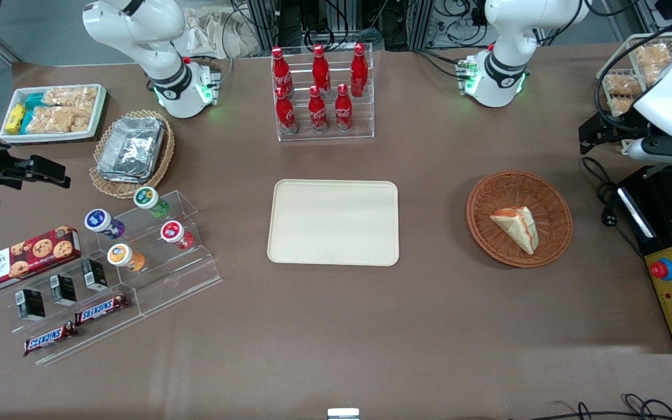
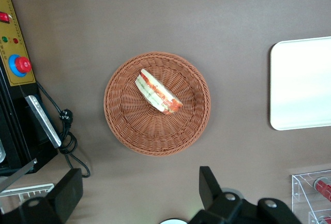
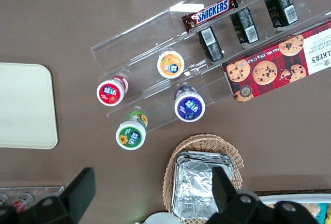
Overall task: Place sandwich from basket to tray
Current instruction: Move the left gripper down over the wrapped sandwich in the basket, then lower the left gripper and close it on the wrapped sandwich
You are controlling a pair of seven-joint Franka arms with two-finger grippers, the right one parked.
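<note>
The sandwich [image 1: 517, 227] [image 2: 158, 92], a pale wedge with red and green filling along its edge, lies in the round reddish-brown wicker basket [image 1: 499, 192] [image 2: 129, 123]. The cream tray [image 1: 333, 221] [image 2: 302, 84] lies flat and bare at the table's middle, beside the basket. My left gripper [image 1: 595, 137] [image 2: 138, 188] hangs high above the table toward the working arm's end, off the basket's rim and farther from the front camera than the sandwich. It is open, its fingers [image 2: 209, 182] wide apart with nothing between them.
A black control box [image 1: 671, 280] with a red button and a coiled cable [image 1: 604, 201] lie beside the basket toward the working arm's end. A wire rack of snacks [image 1: 639, 70] stands there too. A cola bottle rack [image 1: 321, 93] stands farther back than the tray.
</note>
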